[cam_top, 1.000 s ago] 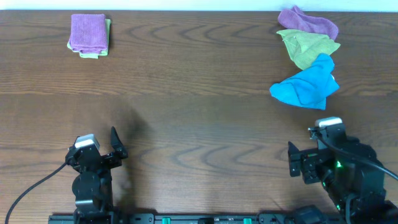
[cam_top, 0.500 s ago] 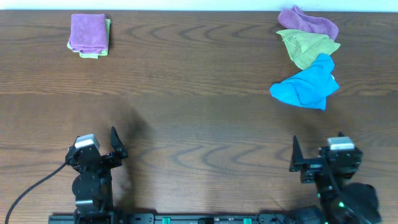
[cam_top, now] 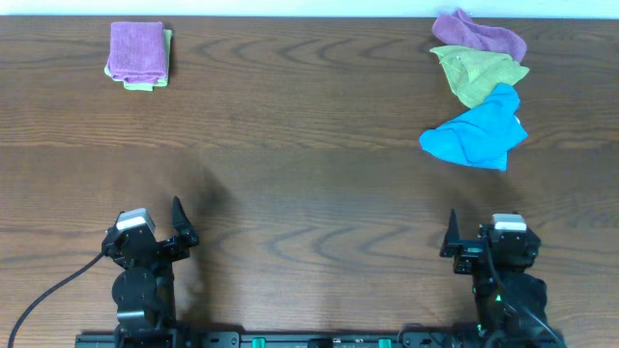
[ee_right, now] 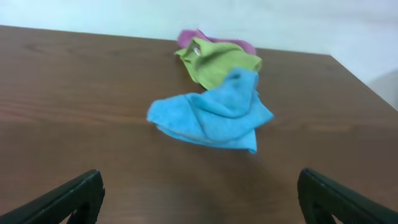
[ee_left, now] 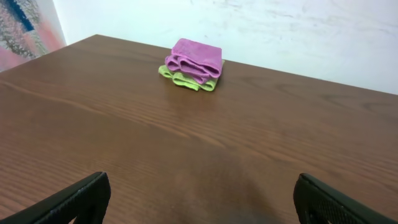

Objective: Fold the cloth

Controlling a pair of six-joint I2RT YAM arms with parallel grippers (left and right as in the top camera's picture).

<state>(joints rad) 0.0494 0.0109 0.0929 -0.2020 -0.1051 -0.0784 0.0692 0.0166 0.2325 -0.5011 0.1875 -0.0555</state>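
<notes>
**A:** Mauve-pink and soft, the cloth lies in a crumpled heap. It is bunched high at its left end and flattens into a tail on the right.

**B:** Where on the table?

**A:** In the far right corner, about 2 o'clock from the middle of the table seen from overhead. Its near edge touches a green rag. A blue rag touches that one on its 6 o'clock side.

**B:** Which way does it run?

**A:** The long axis goes roughly from 10 to 4 o'clock, with the bunched end at 10.

**B:** And the rest, left to right?

**A:** The left gripper sits at about 7 o'clock, fingers spread wide over bare wood. At 10 o'clock a folded purple towel rests on a folded green towel, which shows along the near and right edges. Next comes the heap of three. The right gripper is at about 5 o'clock, fingers equally wide apart, well short of the blue rag.

**B:** Surface and room?

**A:** The tabletop is dark brown wood grain with a matt finish. A plain white wall stands behind the far edge.
</notes>
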